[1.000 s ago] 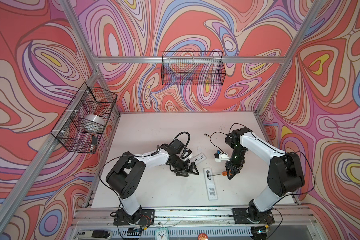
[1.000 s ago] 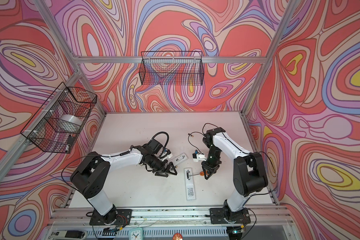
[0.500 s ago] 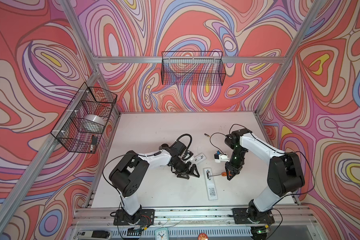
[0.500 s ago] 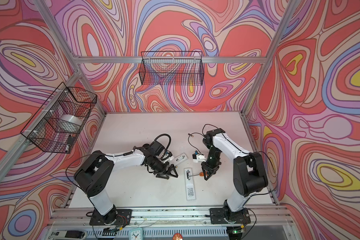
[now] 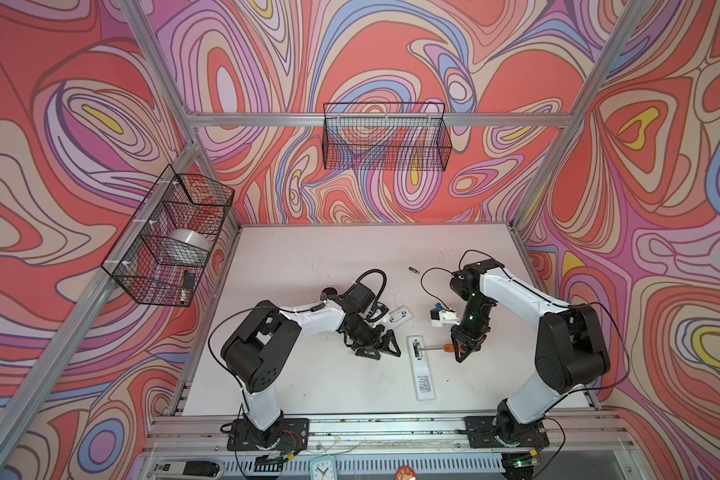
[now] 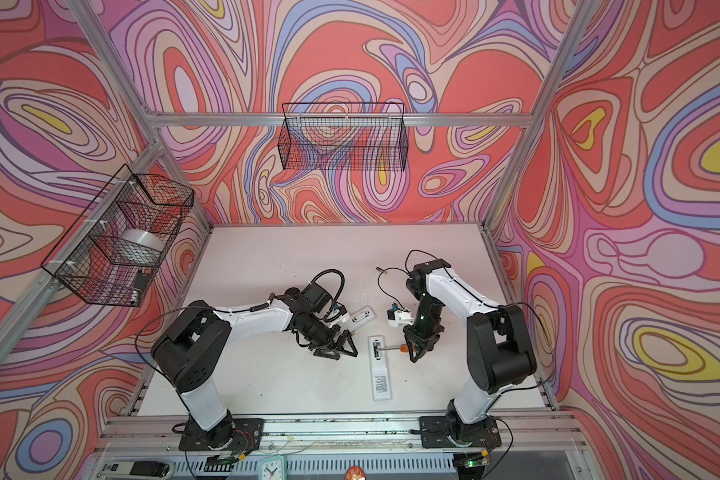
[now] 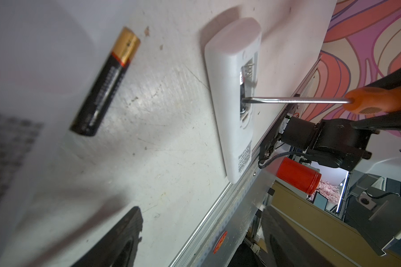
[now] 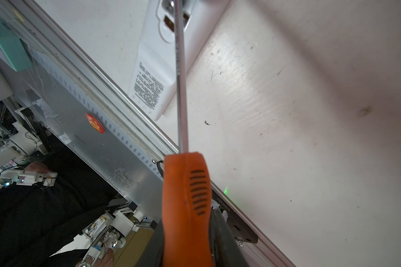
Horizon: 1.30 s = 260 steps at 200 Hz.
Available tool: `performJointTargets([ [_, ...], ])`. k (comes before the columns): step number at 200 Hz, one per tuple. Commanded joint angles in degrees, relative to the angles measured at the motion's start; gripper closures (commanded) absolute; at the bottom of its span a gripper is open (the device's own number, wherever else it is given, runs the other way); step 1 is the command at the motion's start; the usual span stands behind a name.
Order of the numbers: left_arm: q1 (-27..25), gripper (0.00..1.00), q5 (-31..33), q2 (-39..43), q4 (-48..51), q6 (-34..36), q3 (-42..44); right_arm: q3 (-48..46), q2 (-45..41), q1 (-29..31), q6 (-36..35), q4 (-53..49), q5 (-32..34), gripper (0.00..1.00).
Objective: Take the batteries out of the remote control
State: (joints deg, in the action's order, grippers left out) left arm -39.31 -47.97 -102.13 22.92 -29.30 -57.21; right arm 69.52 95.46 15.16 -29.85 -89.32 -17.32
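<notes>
My left gripper (image 5: pixel 376 348) hangs low over the white table (image 5: pixel 308 257) with its jaws spread wide and nothing between them; in the left wrist view two black fingers show at the frame edge. A loose battery (image 7: pixel 104 81), black with a gold end, lies flat on the table between that gripper and the remote control (image 5: pixel 422 374), at roughly 9 o'clock from the remote's open end. The remote lies face down near the front edge of the table, its length running 12 to 6 o'clock, with the uncovered battery bay at the 12 o'clock end. My right gripper (image 5: pixel 460 350) is clenched on the orange handle of the screwdriver (image 5: pixel 435 348), whose shaft comes in from 3 o'clock. Its flat tip sits inside the bay, against a dark seated battery (image 7: pixel 241 91). A far battery (image 5: pixel 414 270) lies alone at 12 o'clock from the remote, well apart from both grippers. A smaller white remote (image 5: pixel 400 314) rests at about 11 o'clock from the big one, just beside my left wrist.
</notes>
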Motion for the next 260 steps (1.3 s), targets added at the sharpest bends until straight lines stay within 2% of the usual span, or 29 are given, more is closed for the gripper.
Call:
performJointTargets([
  [1,-0.6,0.16,0.0,-1.1,0.0,-0.2,-1.9,2.3,-1.2,-1.3,5.6,2.0,7.6,1.00],
  [83,-1.4,0.17,0.0,-2.3,0.3,-0.1,-3.5,-0.1,-1.8,-1.3,3.8,1.5,2.9,1.00],
  [108,-2.0,0.17,-0.4,-3.4,-0.1,-0.2,-4.6,0.0,-0.3,-1.2,3.8,1.8,-1.0,1.00],
  [147,-3.2,0.26,-1.5,-5.8,-0.5,-0.4,-6.9,-0.8,2.3,-0.1,4.4,2.0,-6.1,1.00],
  [195,-3.5,0.41,-2.6,-8.1,-1.7,-0.9,-7.1,-0.5,2.8,0.3,3.0,1.5,-8.3,1.00],
  [260,-3.3,0.43,-2.2,-9.1,-0.9,-0.2,-7.4,0.9,1.8,0.3,2.1,2.2,-10.5,1.00],
])
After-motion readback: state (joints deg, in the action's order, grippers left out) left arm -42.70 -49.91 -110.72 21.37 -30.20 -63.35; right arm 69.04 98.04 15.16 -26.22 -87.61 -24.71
